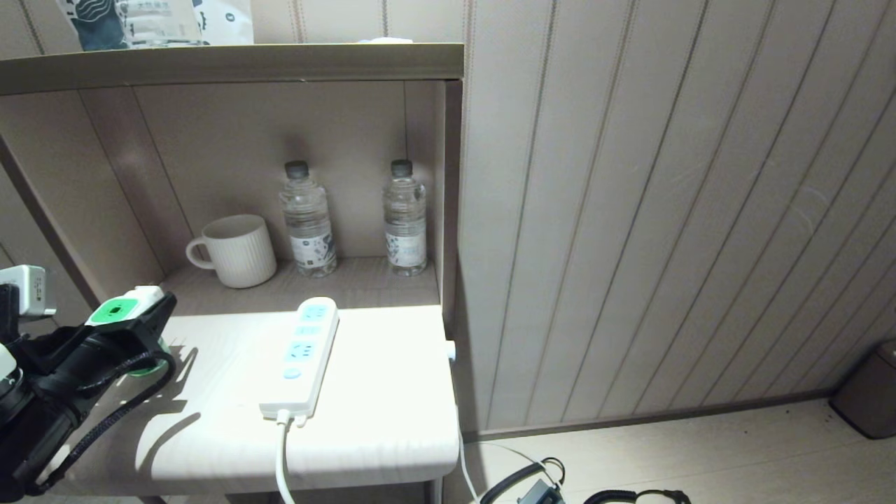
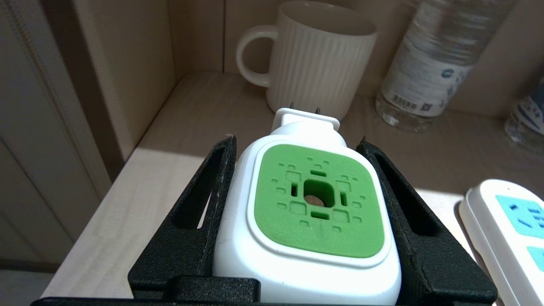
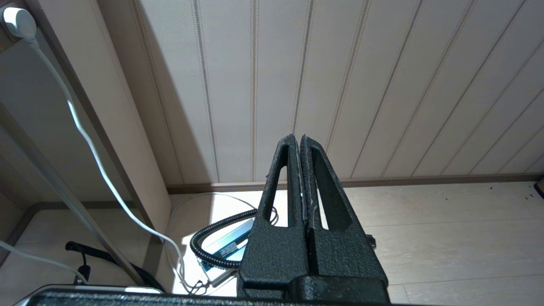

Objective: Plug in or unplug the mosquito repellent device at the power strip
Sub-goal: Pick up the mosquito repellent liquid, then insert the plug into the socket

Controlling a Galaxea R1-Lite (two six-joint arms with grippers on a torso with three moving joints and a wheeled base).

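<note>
The mosquito repellent device [image 2: 306, 212] sits clamped in the left end effector [image 2: 297, 144], prongs pointing away, near the desk's [image 1: 392, 392] left edge. The power strip [image 1: 301, 357] lies well off to its right. Tilted prongs could miss the socket slots and shove the strip.

The device's [image 1: 124, 308] bottle is mostly hidden behind the left end effector [image 1: 150, 318]. The strip's [image 1: 302, 357] cord [image 1: 282, 462] is cut off at 6 o'clock.
</note>
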